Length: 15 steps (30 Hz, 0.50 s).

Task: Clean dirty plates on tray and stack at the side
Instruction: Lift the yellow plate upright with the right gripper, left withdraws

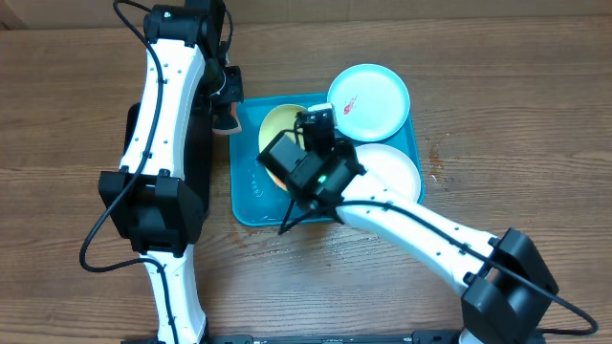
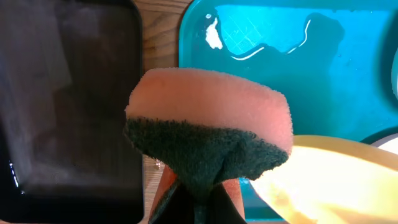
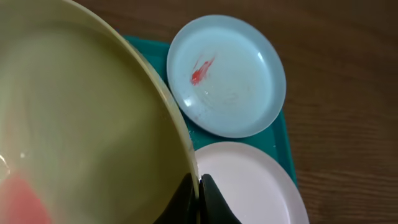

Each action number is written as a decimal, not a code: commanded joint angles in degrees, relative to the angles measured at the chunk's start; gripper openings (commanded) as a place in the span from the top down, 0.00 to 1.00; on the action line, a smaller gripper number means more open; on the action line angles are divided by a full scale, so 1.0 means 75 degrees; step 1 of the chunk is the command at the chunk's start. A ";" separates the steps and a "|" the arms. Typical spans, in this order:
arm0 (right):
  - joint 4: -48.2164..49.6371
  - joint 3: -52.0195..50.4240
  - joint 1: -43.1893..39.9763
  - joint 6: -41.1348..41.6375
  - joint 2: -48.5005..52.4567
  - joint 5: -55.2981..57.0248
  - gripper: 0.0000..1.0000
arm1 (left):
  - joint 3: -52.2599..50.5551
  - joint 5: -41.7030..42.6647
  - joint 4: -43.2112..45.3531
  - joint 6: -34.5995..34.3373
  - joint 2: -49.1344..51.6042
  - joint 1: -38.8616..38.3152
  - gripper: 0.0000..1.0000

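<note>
My right gripper (image 3: pixel 198 194) is shut on the rim of a pale yellow plate (image 3: pixel 81 124) and holds it tilted above the teal tray (image 1: pixel 251 182); the plate also shows overhead (image 1: pixel 279 124). My left gripper (image 2: pixel 200 202) is shut on a pink sponge with a dark green scrub face (image 2: pixel 211 124), just left of the yellow plate (image 2: pixel 329 180) at the tray's left edge. A light blue plate with a red smear (image 1: pixel 369 99) lies on the tray's far right corner. A white plate (image 1: pixel 392 170) lies on the tray's near right.
A black tray (image 2: pixel 68 99) lies on the table left of the teal tray, under the left arm. Water films the teal tray's floor (image 2: pixel 292 68). Bare wooden table (image 1: pixel 516 115) extends to the right of the tray.
</note>
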 commanded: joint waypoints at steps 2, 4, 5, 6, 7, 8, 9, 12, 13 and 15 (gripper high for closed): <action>0.0029 0.0114 0.0189 -0.0015 -0.0055 0.1784 0.96 | 0.0087 0.0137 -0.0023 -0.0096 -0.0070 -0.0003 0.96; 0.0029 0.0114 0.0268 -0.0015 -0.0055 0.2232 0.96 | 0.0087 0.0131 -0.0026 -0.0090 -0.0070 0.0000 0.96; 0.0035 0.0114 0.0297 -0.0015 -0.0055 0.2430 0.96 | 0.0087 0.0134 -0.0029 -0.0085 -0.0070 0.0000 0.96; 0.0035 0.0114 0.0329 -0.0015 -0.0055 0.2661 0.96 | 0.0087 0.0134 -0.0029 -0.0073 -0.0070 0.0000 0.96; 0.0032 0.0114 0.0358 -0.0015 -0.0055 0.2862 0.96 | 0.0087 0.0134 -0.0029 -0.0073 -0.0070 0.0000 0.96; 0.0026 0.0114 0.0385 -0.0015 -0.0055 0.3092 0.96 | 0.0087 0.0134 -0.0026 -0.0073 -0.0070 0.0000 0.96; 0.0026 0.0114 0.0411 -0.0015 -0.0055 0.3276 0.96 | 0.0087 0.0134 -0.0023 -0.0073 -0.0070 0.0000 0.96; 0.0032 0.0114 0.0519 -0.0012 -0.0055 0.3873 0.96 | 0.0087 0.0134 -0.0023 -0.0073 -0.0070 0.0000 0.96; 0.0035 0.0114 0.0568 -0.0012 -0.0055 0.4036 0.96 | 0.0087 0.0134 -0.0023 -0.0073 -0.0070 0.0000 0.96; 0.0058 0.0114 0.0670 -0.0012 -0.0055 0.4331 0.96 | 0.0087 0.0134 -0.0023 -0.0073 -0.0070 0.0000 0.96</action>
